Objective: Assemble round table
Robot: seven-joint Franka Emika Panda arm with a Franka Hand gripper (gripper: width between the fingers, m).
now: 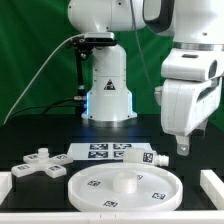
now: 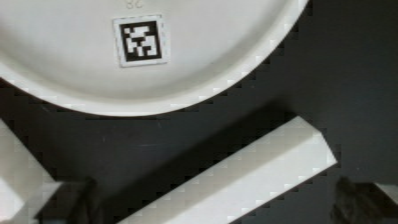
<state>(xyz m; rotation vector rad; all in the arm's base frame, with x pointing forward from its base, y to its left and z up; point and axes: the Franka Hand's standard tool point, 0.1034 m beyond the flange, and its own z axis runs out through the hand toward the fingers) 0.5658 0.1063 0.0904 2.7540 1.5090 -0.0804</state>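
The large white round disc (image 1: 125, 192) lies flat at the front of the black table, with a raised hub in its middle and tags on its face. The cross-shaped foot piece (image 1: 38, 164) lies to the exterior view's left of it. The short cylinder leg (image 1: 153, 157) lies on its side behind the disc. My gripper (image 1: 182, 148) hangs above the table at the disc's right side, apart from every part. In the wrist view the disc's rim and one tag (image 2: 141, 40) show, and my gripper (image 2: 217, 205) is open and empty, with dark fingers (image 2: 71, 202) at both sides.
The marker board (image 1: 105, 152) lies flat behind the disc, next to the leg. White border blocks stand at the front left (image 1: 5, 186) and front right (image 1: 212, 186); one shows as a slanted white bar (image 2: 231, 165) under the gripper. The robot base (image 1: 108, 95) stands at the back.
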